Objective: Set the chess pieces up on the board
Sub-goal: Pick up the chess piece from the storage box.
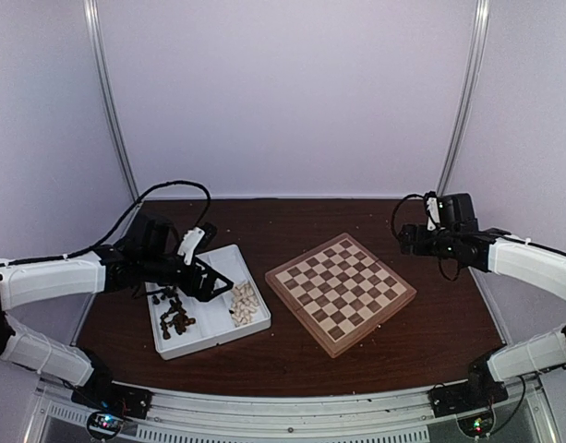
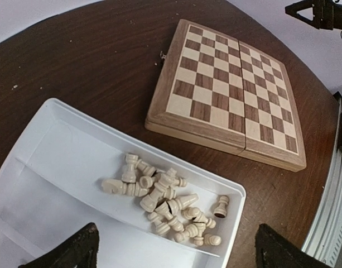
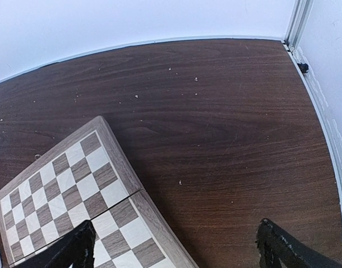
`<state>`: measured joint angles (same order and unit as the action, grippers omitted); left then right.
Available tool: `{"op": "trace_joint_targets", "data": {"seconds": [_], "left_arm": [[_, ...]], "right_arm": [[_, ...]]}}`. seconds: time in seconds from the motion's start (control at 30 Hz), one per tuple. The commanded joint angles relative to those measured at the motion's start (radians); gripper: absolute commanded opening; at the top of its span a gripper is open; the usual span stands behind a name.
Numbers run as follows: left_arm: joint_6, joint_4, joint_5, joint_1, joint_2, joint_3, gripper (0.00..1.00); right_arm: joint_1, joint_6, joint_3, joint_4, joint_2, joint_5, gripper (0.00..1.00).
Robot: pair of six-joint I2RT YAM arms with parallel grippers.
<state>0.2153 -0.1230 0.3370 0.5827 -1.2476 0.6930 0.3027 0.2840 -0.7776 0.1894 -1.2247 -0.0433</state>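
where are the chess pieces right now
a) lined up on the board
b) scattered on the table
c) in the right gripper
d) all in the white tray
d: the cream pieces and dark pieces lie heaped in the tray, and the board is bare.

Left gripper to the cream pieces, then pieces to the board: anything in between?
Nothing visible. The open left gripper hangs over the cream pieces heaped in the white tray; only the tray's rim and bare tabletop separate them from the board, which holds no pieces.
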Motion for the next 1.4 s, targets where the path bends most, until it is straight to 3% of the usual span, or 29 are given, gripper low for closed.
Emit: {"op": "trace_joint_targets", "data": {"seconds": [0.0,0.2,0.37,0.67,0.97,1.37], "left_arm": [[-0.090,-0.075,-0.085,0.013,-0.066,0.114,0.97],[-0.193,-0.206,-0.136,0.073,-0.174,0.225,0.70],[-0.240,-0.264,-0.156,0.112,-0.253,0.300,0.61],[-0.286,-0.306,-0.227,0.159,-0.371,0.377,0.53],[-0.282,-0.298,-0.202,0.161,-0.509,0.435,0.43],[-0.276,-0.240,-0.212,0.161,-0.579,0.443,0.36]], "right_arm": [[-0.001,-0.007,-0.023,-0.003,0.007,0.002,1.00],[-0.001,-0.005,-0.008,-0.001,0.018,-0.010,0.99],[-0.001,-0.005,0.002,-0.013,0.029,-0.014,0.99],[-0.001,-0.006,-0.007,-0.010,0.022,-0.014,0.99],[-0.001,-0.006,-0.011,0.001,0.024,-0.015,0.99],[-0.001,-0.012,-0.015,0.013,0.030,-0.014,0.99]]}}
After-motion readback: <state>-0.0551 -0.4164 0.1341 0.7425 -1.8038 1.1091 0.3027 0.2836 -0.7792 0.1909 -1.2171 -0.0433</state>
